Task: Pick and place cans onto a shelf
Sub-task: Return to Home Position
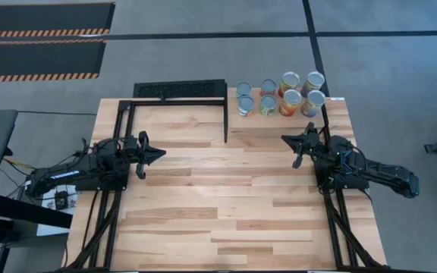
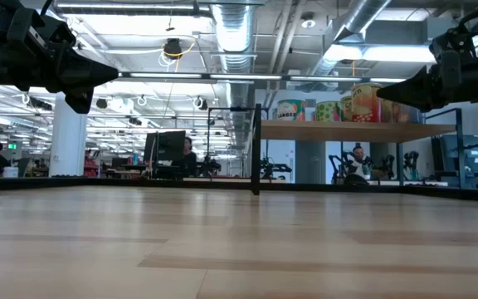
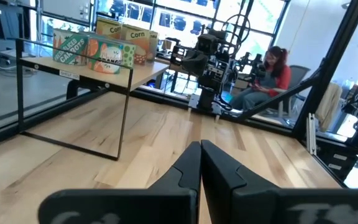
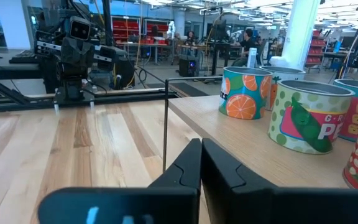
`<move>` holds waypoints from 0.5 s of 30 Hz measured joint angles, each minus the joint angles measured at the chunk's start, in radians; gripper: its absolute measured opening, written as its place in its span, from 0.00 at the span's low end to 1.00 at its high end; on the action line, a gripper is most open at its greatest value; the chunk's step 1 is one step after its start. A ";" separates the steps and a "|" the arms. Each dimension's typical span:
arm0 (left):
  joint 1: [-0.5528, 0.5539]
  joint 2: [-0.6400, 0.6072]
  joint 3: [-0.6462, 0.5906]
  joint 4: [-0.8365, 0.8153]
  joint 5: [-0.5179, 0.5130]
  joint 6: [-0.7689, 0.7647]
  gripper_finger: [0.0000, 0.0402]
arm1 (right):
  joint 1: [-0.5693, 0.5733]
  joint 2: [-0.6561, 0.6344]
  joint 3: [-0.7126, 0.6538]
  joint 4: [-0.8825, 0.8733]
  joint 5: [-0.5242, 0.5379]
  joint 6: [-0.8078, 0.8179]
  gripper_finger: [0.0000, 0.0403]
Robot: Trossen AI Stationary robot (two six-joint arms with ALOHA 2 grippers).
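Eight small cylindrical tins with coloured labels point(image 1: 290, 102) stood grouped on the raised wooden shelf point(image 2: 347, 130), far right of the light wooden table point(image 1: 226, 212). Left gripper point(image 1: 160, 154) and right gripper point(image 1: 284, 139) hung well apart, both clenched on nothing.

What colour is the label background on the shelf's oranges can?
Teal, on the oranges can; clearest in the right wrist view.

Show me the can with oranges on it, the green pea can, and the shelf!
Can with oranges point(image 4: 244, 96): right wrist view, on its orange-fruit label.
Pea can point(image 4: 303, 124): right wrist view, on the green pod picture.
Shelf point(image 4: 241, 144): right wrist view, on its bare wooden top.
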 joint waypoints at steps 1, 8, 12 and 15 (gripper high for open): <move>0.000 0.000 0.000 0.000 0.000 0.000 0.00 | 0.000 0.000 0.000 0.000 0.000 0.000 0.07; 0.000 0.000 0.000 0.000 0.000 0.000 0.00 | 0.000 0.000 0.000 0.000 0.000 0.000 0.07; 0.000 0.000 0.000 0.000 0.000 0.000 0.00 | 0.000 0.000 0.000 0.000 0.000 0.000 0.07; 0.000 0.000 0.000 0.000 0.000 0.000 0.00 | 0.000 0.000 0.000 0.000 0.000 0.000 0.07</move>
